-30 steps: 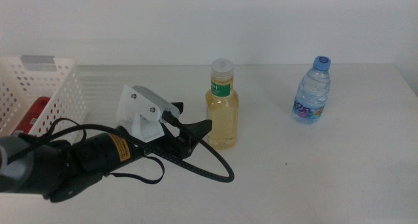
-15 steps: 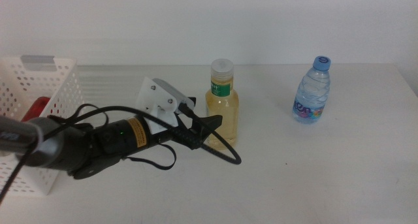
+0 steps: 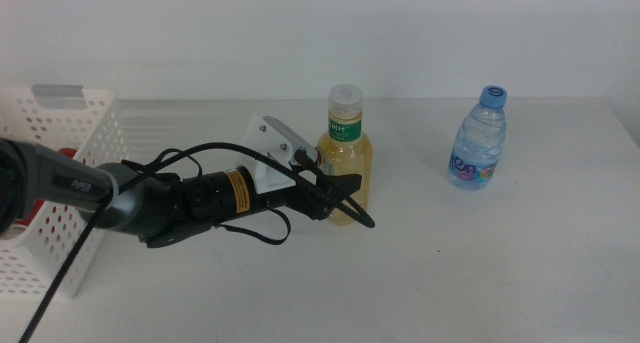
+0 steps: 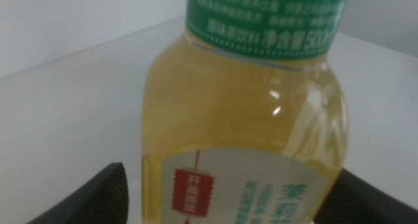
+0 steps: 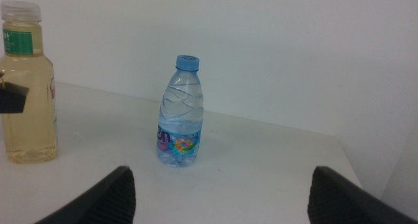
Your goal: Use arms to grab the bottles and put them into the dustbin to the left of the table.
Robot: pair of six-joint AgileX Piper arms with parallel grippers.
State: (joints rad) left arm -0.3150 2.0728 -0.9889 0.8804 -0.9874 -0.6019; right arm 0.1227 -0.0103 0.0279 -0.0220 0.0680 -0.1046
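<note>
Middle view, change: the left gripper (image 3: pixel 338 191) has advanced from short of the yellow-liquid bottle (image 3: pixel 346 153) to its mid-body, jaws wide on either side; the bottle has shifted slightly right.
Middle view, room: the dustbin (image 3: pixel 60 173) sits at the table's (image 3: pixel 480 273) left edge, the water bottle (image 3: pixel 477 138) well apart to the right, bare tabletop between.
Left wrist view: yellow-liquid bottle (image 4: pixel 245 139) fills the gap between spread jaws.
Right wrist view: right gripper (image 5: pixel 221 191) jaws wide, empty, facing the water bottle (image 5: pixel 179 113).
</note>
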